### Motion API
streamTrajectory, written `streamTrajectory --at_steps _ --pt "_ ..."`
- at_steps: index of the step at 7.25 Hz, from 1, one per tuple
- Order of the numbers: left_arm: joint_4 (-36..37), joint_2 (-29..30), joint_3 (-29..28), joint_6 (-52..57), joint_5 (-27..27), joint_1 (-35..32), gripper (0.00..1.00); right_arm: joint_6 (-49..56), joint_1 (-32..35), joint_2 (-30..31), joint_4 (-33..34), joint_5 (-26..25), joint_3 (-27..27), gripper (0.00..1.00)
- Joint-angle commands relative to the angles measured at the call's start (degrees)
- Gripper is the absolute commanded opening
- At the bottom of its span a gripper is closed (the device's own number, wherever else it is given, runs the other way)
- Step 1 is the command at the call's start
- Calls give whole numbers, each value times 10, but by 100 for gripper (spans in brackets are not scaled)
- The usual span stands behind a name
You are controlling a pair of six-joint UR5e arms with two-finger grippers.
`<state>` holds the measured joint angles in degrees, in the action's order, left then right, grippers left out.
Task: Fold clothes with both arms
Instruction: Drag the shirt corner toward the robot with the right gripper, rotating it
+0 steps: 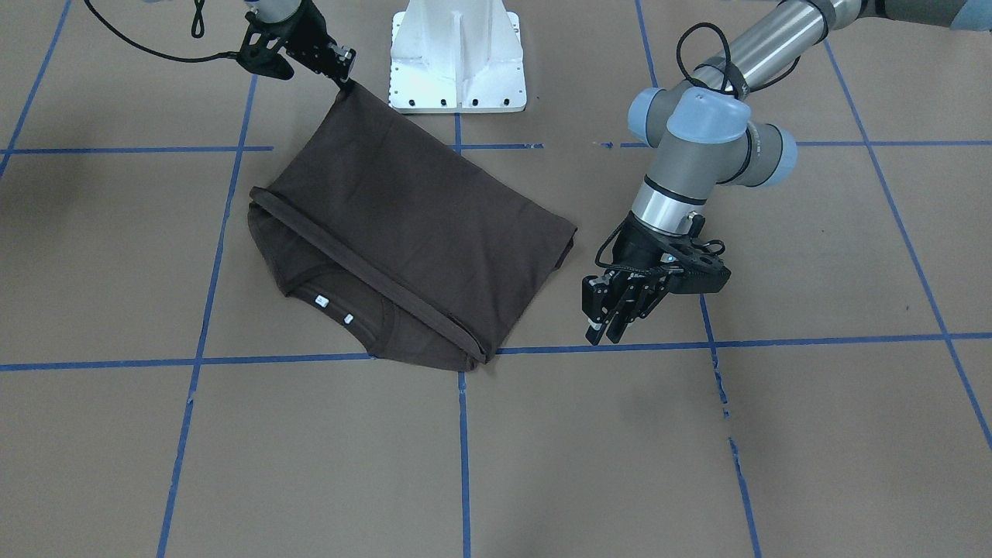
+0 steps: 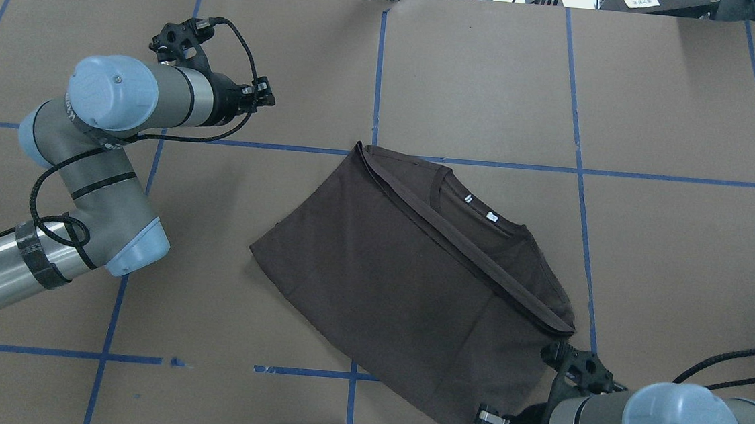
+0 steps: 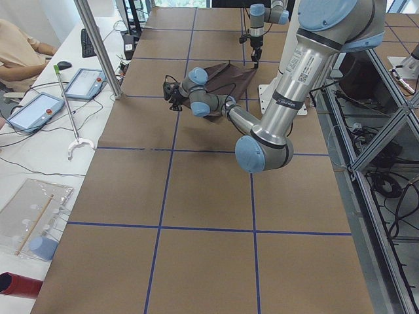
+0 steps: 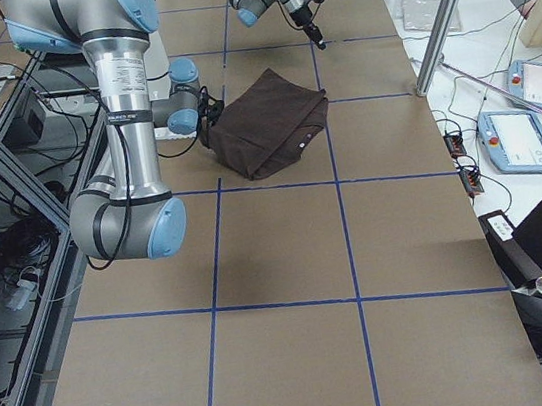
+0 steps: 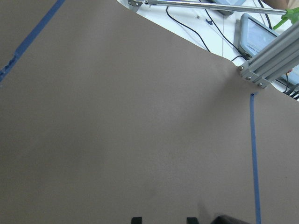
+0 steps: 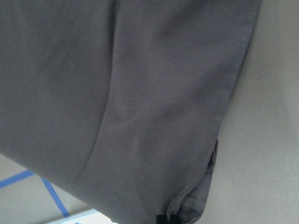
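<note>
Looking at how it all sits, the shirt [image 2: 398,288] is mid-table and folded over once. Its long axis runs on a diagonal from a far-left corner to a near-right corner by the base [image 1: 457,54]. The top layer's hem [image 2: 462,246] follows that same diagonal, and the collar with its white labels [image 1: 319,301] pokes out past it on the far side.

The right gripper [image 1: 341,76] is pinched onto that near-right corner, just beside the base, and the cloth looks pulled up to a point there. Its wrist view is almost all brown cloth, with a black fingertip at the bottom edge.

The left gripper [image 1: 603,335] has nothing in it. Its fingers are a modest gap apart, pointing down over bare table [image 2: 683,263], clear of the shirt on its left side. From that gripper the shirt lies toward the robot's right, and the closest parts are the two left-hand corners: the far end of the hem and the near-left fold corner. The left arm is plainly the nearer one for either, since the right arm is at the opposite end with its grip full.

As a guess, the next move hinges on the left gripper crossing that gap to take a left corner, so both ends can be carried together. Room looks good to the far side and to the left, but the base crowds the near edge.
</note>
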<state>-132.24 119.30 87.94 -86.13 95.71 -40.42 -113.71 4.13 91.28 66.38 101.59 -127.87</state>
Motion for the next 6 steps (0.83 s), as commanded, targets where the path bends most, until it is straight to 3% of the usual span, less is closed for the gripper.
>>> streamTrajectory --at_steps 1,3,5,6 --pt "1 -1 40 -15 60 3 43 -2 -51 22 0 -11 -2 99" --pt "1 -3 68 -49 127 3 45 -2 -10 22 -1 -68 -4 100" --pt "1 -25 99 -138 134 36 50 10 134 15 -5 -62 11 100" --pt "1 -72 135 -172 114 67 51 69 215 -29 -5 -47 43 100"
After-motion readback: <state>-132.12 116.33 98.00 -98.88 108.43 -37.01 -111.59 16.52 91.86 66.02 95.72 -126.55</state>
